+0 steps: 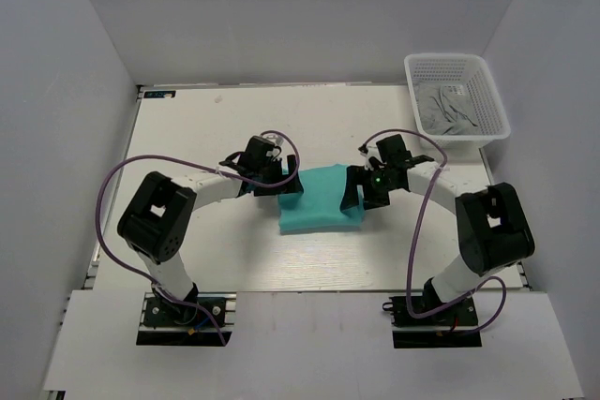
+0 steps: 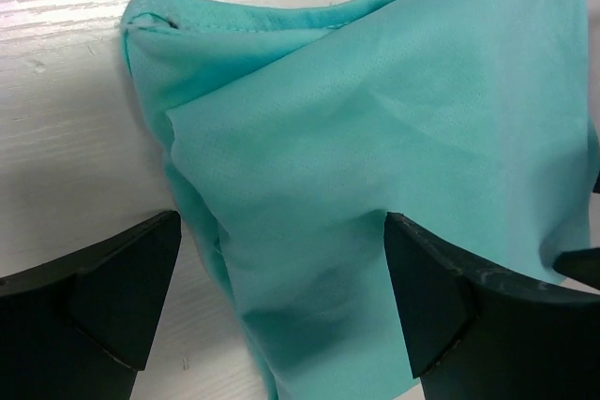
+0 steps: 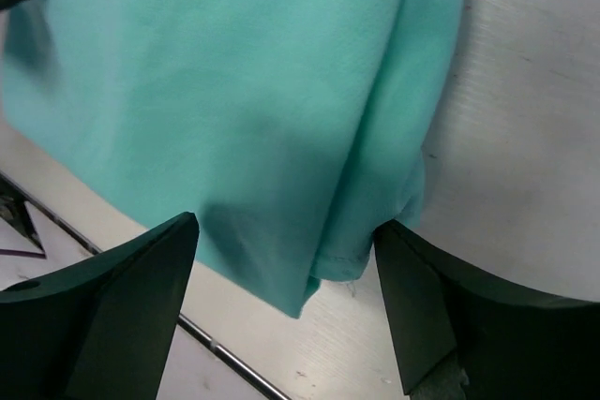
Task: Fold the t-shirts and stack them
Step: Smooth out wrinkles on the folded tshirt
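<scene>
A teal-green t-shirt (image 1: 321, 199) lies folded into a small bundle at the middle of the white table. My left gripper (image 1: 287, 183) is at its left edge, and my right gripper (image 1: 356, 196) is at its right edge. In the left wrist view the gripper (image 2: 281, 278) is open, its black fingers (image 2: 122, 297) wide apart, with a fold of the shirt (image 2: 375, 138) between them. In the right wrist view the gripper (image 3: 286, 269) is open too, its fingers (image 3: 441, 316) astride the shirt's hemmed corner (image 3: 234, 119). Neither gripper is closed on the cloth.
A white mesh basket (image 1: 487, 91) stands at the far right corner with grey cloth (image 1: 445, 111) in it. Grey walls enclose the table on three sides. Purple cables loop off both arms. A thin dark seam line (image 3: 225, 353) runs along the table near the right gripper.
</scene>
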